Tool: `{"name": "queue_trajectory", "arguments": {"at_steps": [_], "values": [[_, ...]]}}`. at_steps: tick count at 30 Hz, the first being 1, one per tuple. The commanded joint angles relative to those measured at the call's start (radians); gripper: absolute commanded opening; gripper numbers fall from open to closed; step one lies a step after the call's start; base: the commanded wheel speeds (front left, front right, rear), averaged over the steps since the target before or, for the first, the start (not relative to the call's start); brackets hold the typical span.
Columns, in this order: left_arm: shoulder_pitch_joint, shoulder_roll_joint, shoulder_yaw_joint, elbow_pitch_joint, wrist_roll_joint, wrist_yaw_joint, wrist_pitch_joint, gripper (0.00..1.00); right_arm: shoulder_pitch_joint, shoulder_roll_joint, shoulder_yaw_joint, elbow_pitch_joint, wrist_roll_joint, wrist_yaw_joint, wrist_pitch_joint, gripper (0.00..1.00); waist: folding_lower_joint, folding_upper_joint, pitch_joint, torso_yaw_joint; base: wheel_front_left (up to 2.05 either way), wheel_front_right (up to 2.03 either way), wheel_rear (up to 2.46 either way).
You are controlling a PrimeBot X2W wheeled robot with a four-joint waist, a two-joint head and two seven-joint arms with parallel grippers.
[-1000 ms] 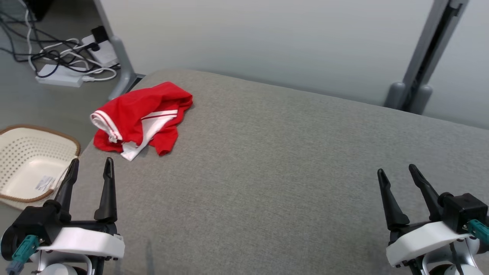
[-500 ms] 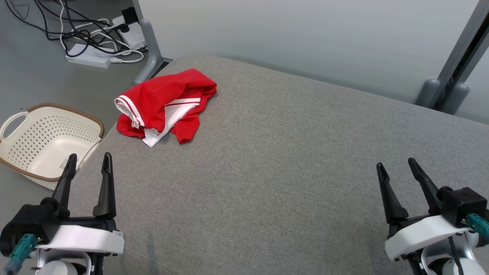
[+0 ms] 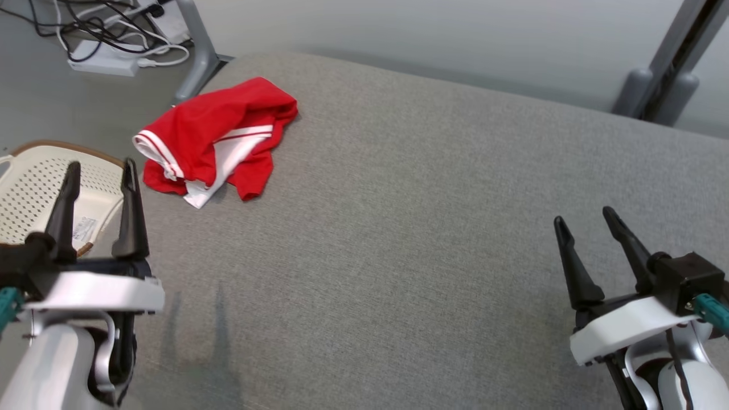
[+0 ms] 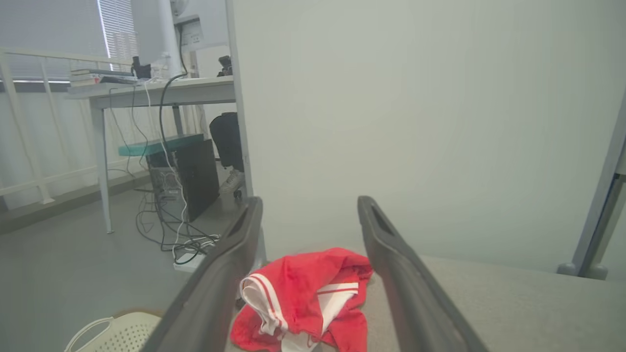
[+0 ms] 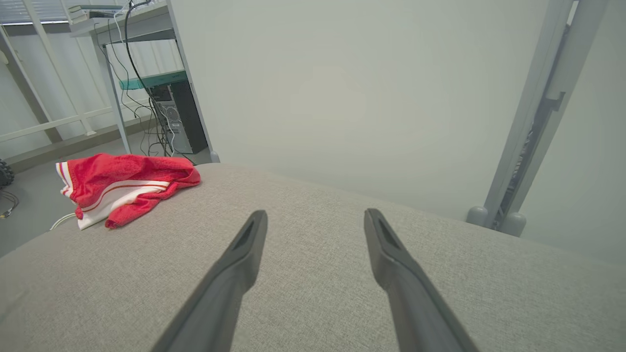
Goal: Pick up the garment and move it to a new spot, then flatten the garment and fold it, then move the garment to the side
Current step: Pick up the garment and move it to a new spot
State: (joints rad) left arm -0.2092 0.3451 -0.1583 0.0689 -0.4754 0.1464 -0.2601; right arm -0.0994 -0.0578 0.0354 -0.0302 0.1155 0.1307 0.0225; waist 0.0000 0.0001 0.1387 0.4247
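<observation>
A crumpled red garment (image 3: 213, 139) with white stripes and a white panel lies near the far left corner of the grey cushioned surface (image 3: 410, 228). It also appears in the left wrist view as the garment (image 4: 303, 298) straight ahead between the fingers, and in the right wrist view as the garment (image 5: 124, 186) far off to the left. My left gripper (image 3: 101, 171) is open at the surface's left edge, short of the garment and empty. My right gripper (image 3: 584, 217) stands open and empty at the near right, far from the garment.
A cream perforated basket (image 3: 34, 193) sits on the floor just left of the surface, behind my left fingers. Cables and a power strip (image 3: 105, 57) lie on the floor at the far left. A grey frame post (image 3: 660, 62) rises at the far right behind the surface.
The head camera has shifted, so the whole scene sits differently. My left gripper has risen and come forward toward the garment, now overlapping the basket; the right gripper has barely moved. The garment lies unchanged.
</observation>
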Motion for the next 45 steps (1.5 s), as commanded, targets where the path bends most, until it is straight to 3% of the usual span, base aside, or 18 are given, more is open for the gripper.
{"name": "queue_trajectory", "arguments": {"at_steps": [1,11,20,27,28,29,30,38,45], "values": [[-0.036,0.002,0.006,0.020,0.000,-0.004,-0.003,1.00,-0.019,-0.010,-0.003,-0.011,-0.004,0.000,0.006,1.00,0.0000,-0.0001,0.041,-0.030,0.00,0.00,0.00],[-0.307,0.002,0.033,0.394,-0.072,-0.094,0.007,1.00,-0.117,-0.051,0.044,-0.048,-0.014,0.000,0.038,1.00,0.0000,-0.0001,0.241,-0.129,0.00,0.00,0.00],[-0.491,0.003,0.021,0.778,-0.126,-0.191,0.078,1.00,-0.173,-0.068,0.070,-0.047,-0.011,0.000,0.037,1.00,0.0000,-0.0001,0.338,-0.187,0.00,0.00,0.00],[-0.590,0.023,0.019,0.976,-0.135,-0.201,0.100,1.00,-0.194,-0.072,0.080,-0.038,-0.008,0.000,0.025,1.00,0.0000,-0.0001,0.369,-0.213,0.00,0.00,0.00],[-0.602,0.027,0.017,0.996,-0.130,-0.201,0.095,0.78,-0.196,-0.072,0.080,-0.036,-0.008,0.000,0.025,1.00,0.0000,-0.0001,0.371,-0.214,0.00,0.00,0.00],[-0.611,0.031,0.017,1.011,-0.128,-0.198,0.087,0.13,-0.197,-0.071,0.080,-0.035,-0.008,0.000,0.022,1.00,0.0000,-0.0001,0.372,-0.215,0.00,0.00,0.00],[-0.620,0.036,0.015,1.027,-0.122,-0.194,0.081,0.00,-0.197,-0.071,0.079,-0.034,-0.009,0.000,0.020,1.00,0.0000,-0.0001,0.372,-0.216,0.00,0.00,0.00],[-0.656,0.076,-0.003,1.050,-0.077,-0.152,0.008,0.00,-0.179,-0.053,0.061,-0.003,-0.004,0.000,-0.005,1.00,0.0000,-0.0001,0.320,-0.212,0.00,0.00,0.00],[-0.604,0.106,0.054,0.855,-0.047,-0.139,-0.002,0.00,-0.153,-0.034,0.052,0.024,0.005,0.000,-0.032,1.00,0.0000,-0.0001,0.246,-0.207,0.00,0.00,0.00]]}}
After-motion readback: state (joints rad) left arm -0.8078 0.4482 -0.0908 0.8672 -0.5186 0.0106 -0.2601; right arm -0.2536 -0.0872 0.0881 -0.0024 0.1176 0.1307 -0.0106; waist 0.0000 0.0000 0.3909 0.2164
